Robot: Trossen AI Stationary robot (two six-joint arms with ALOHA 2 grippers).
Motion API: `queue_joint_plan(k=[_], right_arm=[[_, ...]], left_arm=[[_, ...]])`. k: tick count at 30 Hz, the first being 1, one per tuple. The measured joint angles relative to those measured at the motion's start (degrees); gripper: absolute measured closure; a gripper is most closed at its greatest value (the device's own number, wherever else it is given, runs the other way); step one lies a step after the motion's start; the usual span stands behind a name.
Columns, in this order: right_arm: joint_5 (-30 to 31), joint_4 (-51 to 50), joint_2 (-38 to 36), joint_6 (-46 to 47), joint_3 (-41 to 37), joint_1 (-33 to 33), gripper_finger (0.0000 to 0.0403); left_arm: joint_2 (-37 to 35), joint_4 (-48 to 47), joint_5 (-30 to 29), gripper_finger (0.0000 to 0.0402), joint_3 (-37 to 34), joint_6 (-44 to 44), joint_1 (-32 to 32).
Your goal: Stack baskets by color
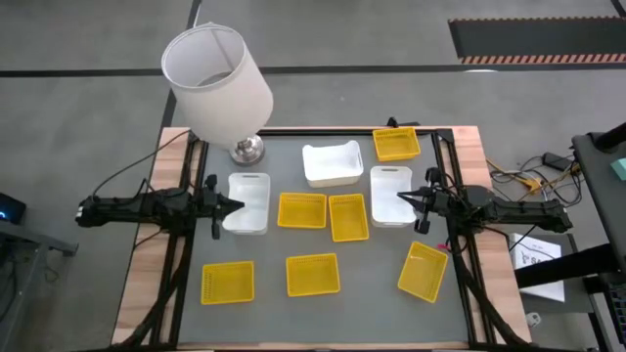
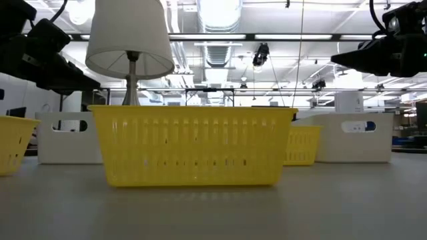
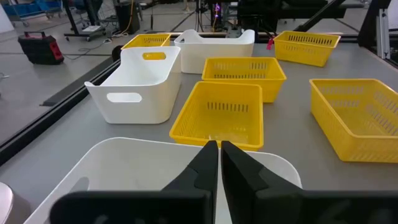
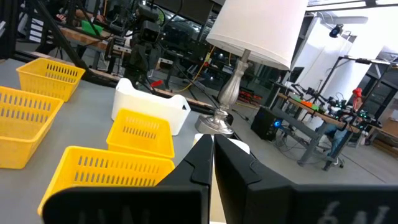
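Observation:
Several yellow mesh baskets and three white ones rest on their bottoms on the grey table. Two yellow ones (image 1: 301, 210) (image 1: 348, 216) sit side by side at the centre. Others lie along the near edge (image 1: 227, 282) (image 1: 312, 275) (image 1: 423, 271), and one sits at the far right (image 1: 396, 144). My left gripper (image 1: 235, 205) (image 3: 219, 155) hovers shut above the left white basket (image 1: 247, 203), holding nothing. My right gripper (image 1: 401, 198) (image 4: 211, 149) hovers shut above the right white basket (image 1: 391, 196), also holding nothing. The third white basket (image 1: 333, 163) stands farther back.
A lamp with a big white shade (image 1: 215, 78) on a chrome base (image 1: 246, 150) stands at the table's far left corner. A black frame rail (image 1: 323, 131) runs round the table. Bare grey table shows between the centre baskets and the near row.

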Motion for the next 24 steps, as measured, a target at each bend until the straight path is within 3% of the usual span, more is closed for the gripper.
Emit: queue_joint_plan(k=[4,10,19,21,22,24], right_arm=[[-0.01,0.0,0.0,0.0,0.0,0.01,0.0394],[-0.01,0.01,0.0,-0.01,0.01,0.0,0.0394],[0.01,0.01,0.01,-0.54,0.01,0.01,0.0394],[-0.02,0.01,-0.01,-0.38,0.01,0.01,0.0394],[-0.32,0.01,0.01,1.22,0.01,0.01,0.0394],[-3.29,0.03,-0.01,10.27,0.01,0.06,0.0394]], left_arm=[[0.0,-0.02,-0.01,0.0398,0.01,0.1,0.0],[0.0,-0.01,-0.02,0.0398,0.0,8.8,0.01],[0.05,2.72,-0.01,0.0398,-0.36,8.45,0.0],[0.06,7.51,0.23,0.0398,-1.18,1.45,-0.02],[0.04,10.89,0.36,0.0398,-1.86,-6.51,-0.02],[0.13,18.16,-0.22,0.0398,-3.39,-17.61,-0.02]])
